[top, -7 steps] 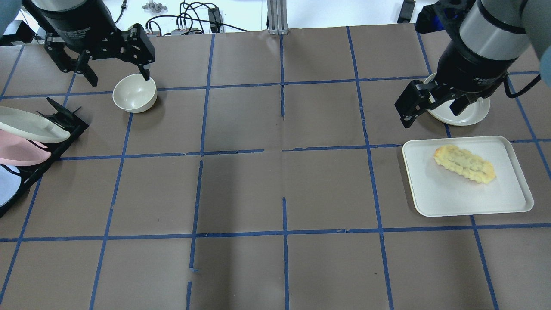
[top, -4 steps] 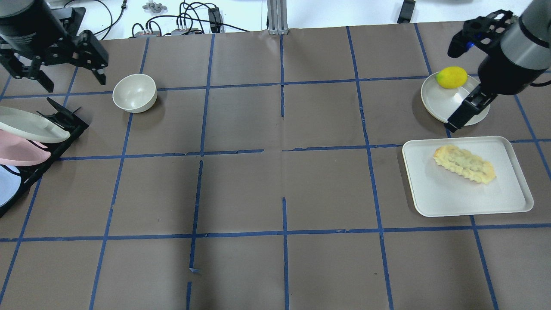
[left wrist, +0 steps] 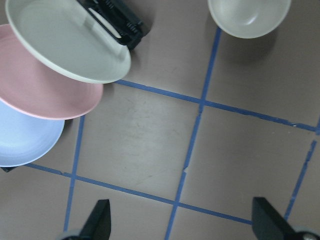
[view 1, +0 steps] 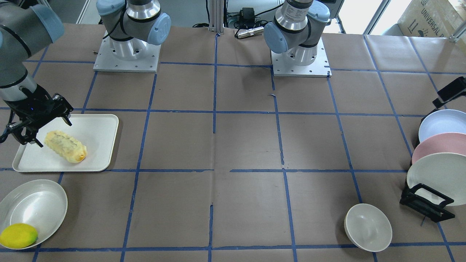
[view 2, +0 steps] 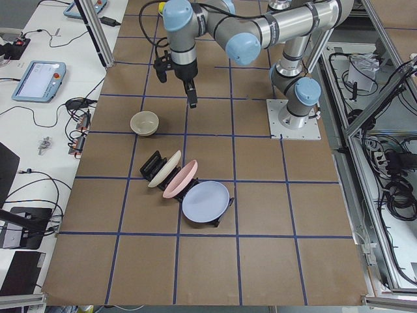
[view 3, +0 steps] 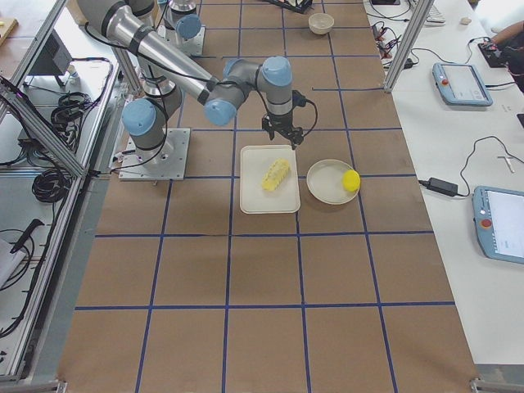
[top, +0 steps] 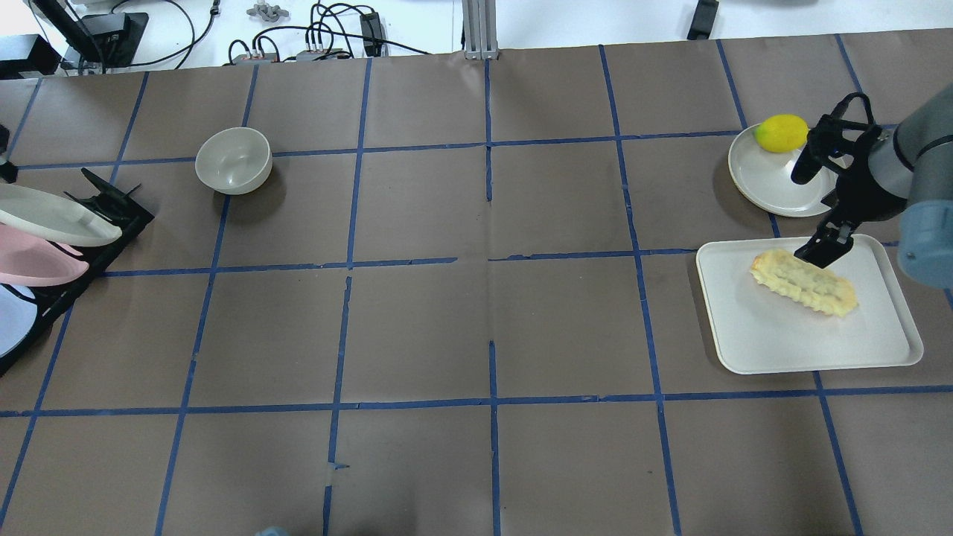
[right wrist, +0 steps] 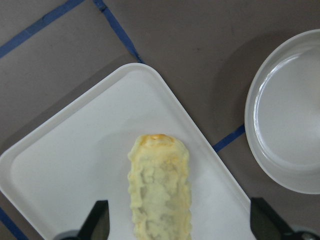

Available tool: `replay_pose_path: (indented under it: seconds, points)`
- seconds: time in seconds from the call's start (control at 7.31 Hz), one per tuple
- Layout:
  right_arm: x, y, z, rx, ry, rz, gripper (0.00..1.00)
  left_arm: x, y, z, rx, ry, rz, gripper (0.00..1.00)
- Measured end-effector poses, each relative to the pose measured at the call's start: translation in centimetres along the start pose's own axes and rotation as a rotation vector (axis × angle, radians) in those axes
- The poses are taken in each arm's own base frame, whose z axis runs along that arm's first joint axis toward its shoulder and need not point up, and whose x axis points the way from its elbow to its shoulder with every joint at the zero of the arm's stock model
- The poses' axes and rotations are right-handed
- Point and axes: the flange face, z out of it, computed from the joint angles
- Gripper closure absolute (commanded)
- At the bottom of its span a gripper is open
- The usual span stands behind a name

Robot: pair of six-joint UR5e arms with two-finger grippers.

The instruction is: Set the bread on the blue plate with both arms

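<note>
Front-facing view: the bread [view 1: 65, 146] lies flat on the white tray [view 1: 98, 127]. The right gripper [view 1: 54, 133] hovers over its pale end with the fingers spread and nothing held. The blue plate [view 1: 442, 123] leans in the black rack [view 1: 426, 205] at the table's other end, behind the pink plate [view 1: 437, 145] and the white plate [view 1: 437, 174] — well apart from the bread. A lemon [view 1: 18, 235] sits in a white dish [view 1: 36, 200], and a bowl [view 1: 367, 227] stands near the rack.

Overhead: one right finger hangs just beside the bread's middle. The blue plate is cut off at the left edge.

Exterior left: the blue plate is nearest in the rack.

Exterior right: the near arm's gripper is over the tray's far edge.

Left wrist: the left gripper [left wrist: 185, 222] has its fingertips wide apart and is empty, above bare table beside the rack.

Right wrist: the fingertips are wide apart either side of the bread — not touching it. The bread's browned end points away from the camera.
</note>
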Motion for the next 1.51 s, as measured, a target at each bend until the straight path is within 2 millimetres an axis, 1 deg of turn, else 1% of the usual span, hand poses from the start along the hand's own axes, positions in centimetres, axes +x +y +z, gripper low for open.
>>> replay_pose_path:
  seconds: [0.14, 0.27, 0.41, 0.55, 0.68, 0.82, 0.96, 1.09, 1.23, 1.51]
  points:
    - [0.0, 0.7, 1.9, 0.005, -0.013, 0.002, 0.02, -5.6, -0.6, 1.8, -0.013, 0.011, 0.016, 0.00]
    - [-0.6, 1.2, 3.2, 0.013, -0.022, 0.005, 0.02, -11.6, -1.2, 4.2, -0.016, 0.022, 0.029, 0.00]
    - [-1.1, 1.4, 4.2, 0.018, -0.013, 0.006, 0.02, -17.7, -1.8, 7.0, -0.026, 0.038, 0.028, 0.00]
    - [-1.6, 1.5, 5.1, 0.021, -0.003, 0.005, 0.02, -22.7, -2.8, 9.9, -0.047, 0.061, 0.034, 0.00]
    - [-1.9, 1.6, 5.7, 0.023, 0.003, 0.003, 0.02, -26.4, -4.0, 12.4, -0.062, 0.081, 0.066, 0.00]
    - [-2.2, 1.6, 6.4, 0.023, 0.002, 0.002, 0.02, -29.3, -5.0, 14.6, -0.075, 0.102, 0.109, 0.00]
    - [-2.3, 1.7, 7.2, 0.022, -0.003, 0.001, 0.02, -31.5, -5.8, 16.9, -0.091, 0.129, 0.148, 0.00]
    - [-2.2, 1.8, 7.9, 0.021, -0.001, 0.001, 0.02, -33.0, -6.6, 19.4, -0.104, 0.156, 0.174, 0.00]
    - [-2.0, 1.8, 8.1, 0.021, 0.007, -0.004, 0.02, -33.6, -7.4, 21.1, -0.113, 0.180, 0.198, 0.00]
    - [-1.9, 1.8, 8.3, 0.024, 0.020, -0.020, 0.02, -33.2, -8.4, 23.0, -0.126, 0.239, 0.240, 0.00]
